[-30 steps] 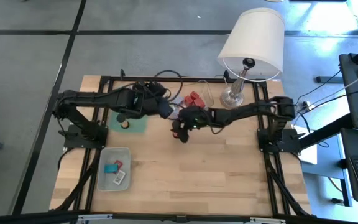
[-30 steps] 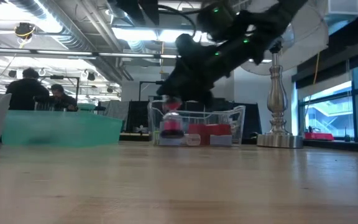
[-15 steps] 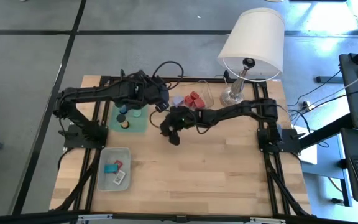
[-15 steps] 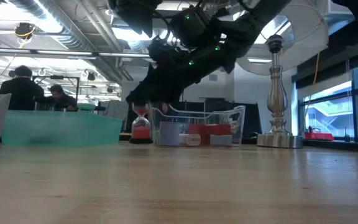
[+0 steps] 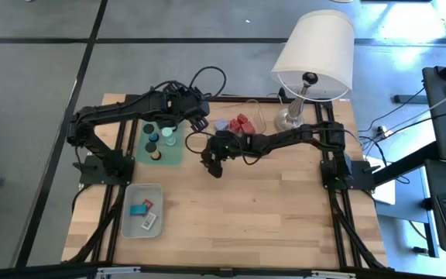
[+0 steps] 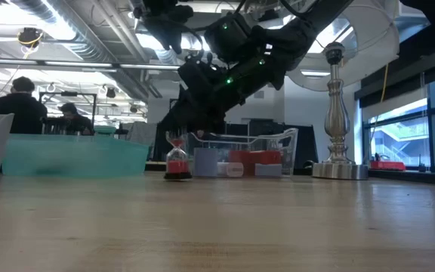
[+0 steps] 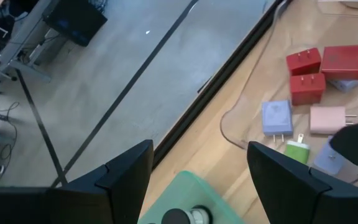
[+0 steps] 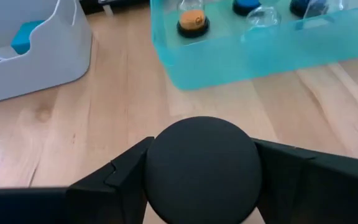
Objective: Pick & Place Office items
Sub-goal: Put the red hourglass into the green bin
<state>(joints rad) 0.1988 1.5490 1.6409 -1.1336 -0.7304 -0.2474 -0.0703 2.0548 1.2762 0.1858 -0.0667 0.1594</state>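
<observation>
A small sand timer (image 6: 177, 162) with red sand and black round caps stands on the wood a little to the right of the green tray (image 5: 173, 157). My right gripper (image 5: 211, 163) is over it, shut on its top cap (image 8: 201, 158). My left gripper (image 5: 198, 119) hangs open above the table's far side, between the green tray and the clear tray (image 5: 238, 124). Nothing is between its fingers (image 7: 129, 177). The green tray holds more timers with black caps (image 5: 152, 138). The clear tray holds red (image 7: 304, 61), lilac (image 7: 276, 116), pink (image 7: 327, 119) and green (image 7: 298, 150) blocks. My right gripper pinches the timer's round black top cap (image 8: 160, 162) between its two fingers (image 8: 114, 177). It comes slanting down from the table's right side. The timer stands upright below the fingers, with its bottom cap (image 6: 177, 176) on the table.
A white-shaded lamp (image 5: 313, 54) stands at the far right. A grey tray (image 5: 127, 203) near the front left holds teal (image 5: 138, 209) and flat labelled pieces. Bare wood spreads over the table's near half. People sit in the room behind the table.
My right gripper has carried the timer toward the table's left, away from the clear tray, and lowered it until its bottom cap stands on the wood. My left gripper has swung toward the table's far edge, away from the right gripper, and rolled.
</observation>
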